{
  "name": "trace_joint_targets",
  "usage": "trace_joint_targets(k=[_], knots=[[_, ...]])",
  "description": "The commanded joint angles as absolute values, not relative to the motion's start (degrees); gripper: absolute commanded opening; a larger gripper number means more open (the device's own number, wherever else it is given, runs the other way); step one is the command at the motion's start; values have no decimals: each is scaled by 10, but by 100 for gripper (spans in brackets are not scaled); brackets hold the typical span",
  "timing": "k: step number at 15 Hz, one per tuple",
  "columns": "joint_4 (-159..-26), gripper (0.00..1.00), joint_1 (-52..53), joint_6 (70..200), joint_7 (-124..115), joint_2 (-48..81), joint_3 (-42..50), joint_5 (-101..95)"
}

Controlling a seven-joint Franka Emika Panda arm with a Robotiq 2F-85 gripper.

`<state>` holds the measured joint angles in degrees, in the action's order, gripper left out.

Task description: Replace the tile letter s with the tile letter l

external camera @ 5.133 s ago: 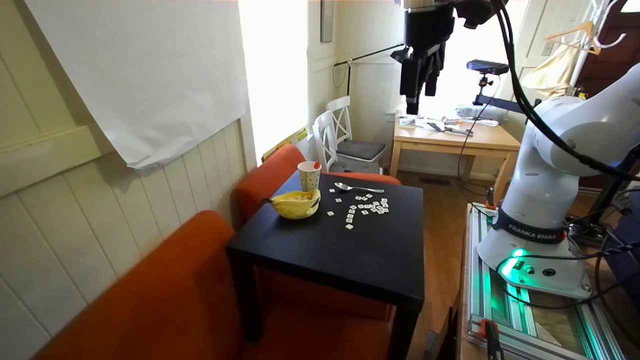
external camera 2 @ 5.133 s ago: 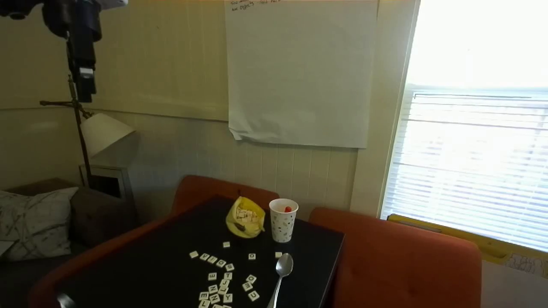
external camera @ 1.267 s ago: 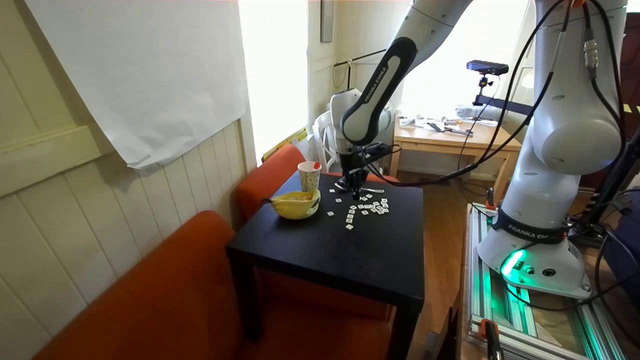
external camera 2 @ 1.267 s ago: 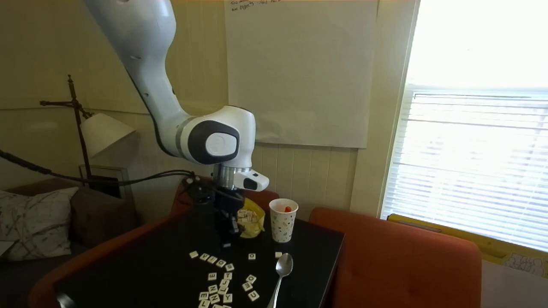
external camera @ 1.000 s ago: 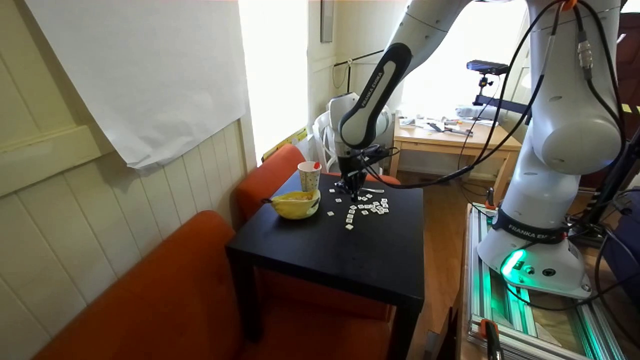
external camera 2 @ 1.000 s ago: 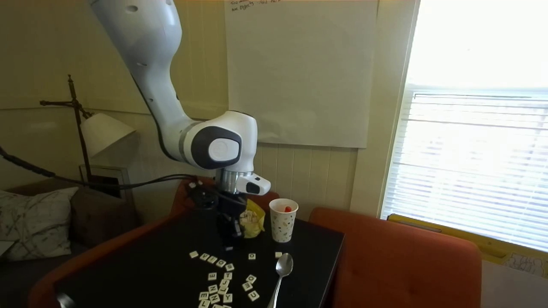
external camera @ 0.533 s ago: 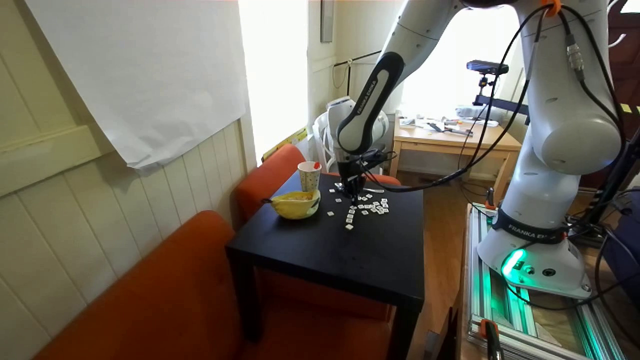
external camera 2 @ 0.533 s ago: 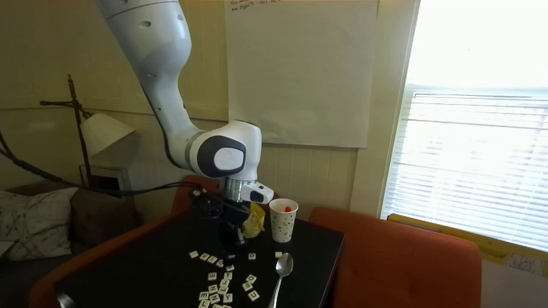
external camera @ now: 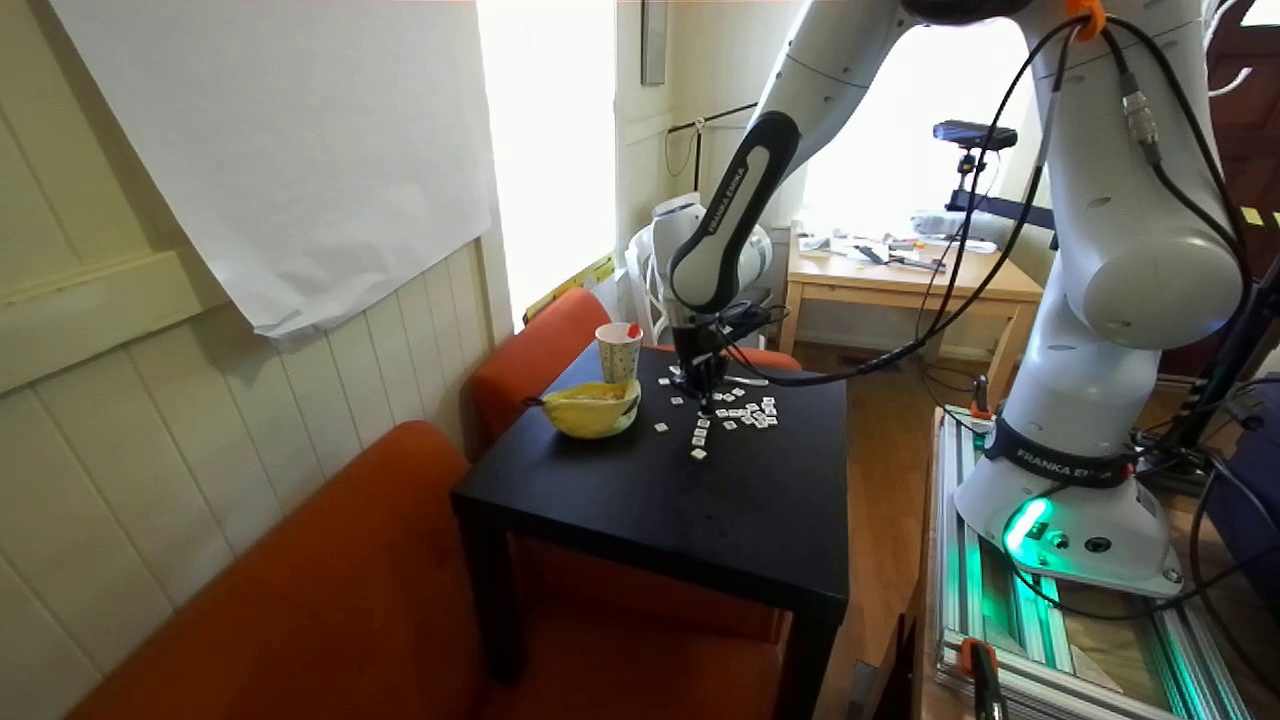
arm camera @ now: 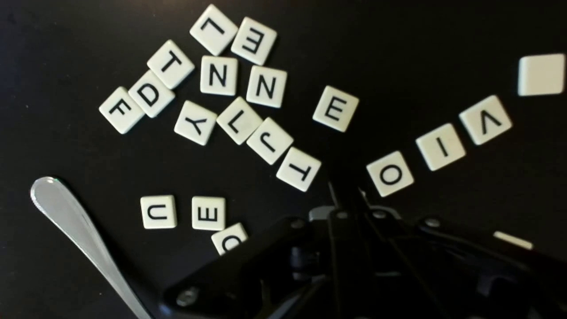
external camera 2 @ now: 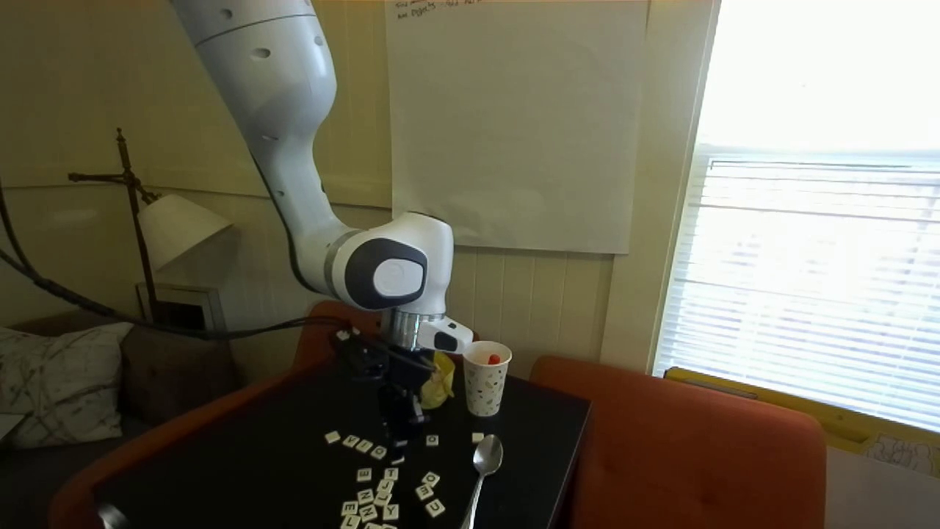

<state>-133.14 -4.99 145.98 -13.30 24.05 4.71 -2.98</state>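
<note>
J tile (arm camera: 269, 141) lies on the black desk (external camera 2: 242, 455). One L tile (arm camera: 239, 120) sits just beside J; a second L tile (arm camera: 213, 29), well apart from J, past two N tiles (arm camera: 219, 75). End effector (arm camera: 347, 186) clenched, near J with a T tile (arm camera: 298, 169) between; at its tips I see a half-covered tile (external camera 2: 398, 461), letter hidden.

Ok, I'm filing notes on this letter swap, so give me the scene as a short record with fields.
gripper: shut, low over the table
row beside it: O tile, I tile, V tile
S tile: no S readable in any view
L tile: beside the J tile
another L tile: beside an E tile
spoon: on the table
paper cup: upright, beside the yellow bowl
</note>
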Motion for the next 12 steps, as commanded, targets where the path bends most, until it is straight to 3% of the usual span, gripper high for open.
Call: trace_joint_targets(k=[1, 12], knots=[[-1309, 0, -44, 1455, -123, 264, 55, -15], [-1263, 0, -39, 1472, -177, 301, 87, -11]])
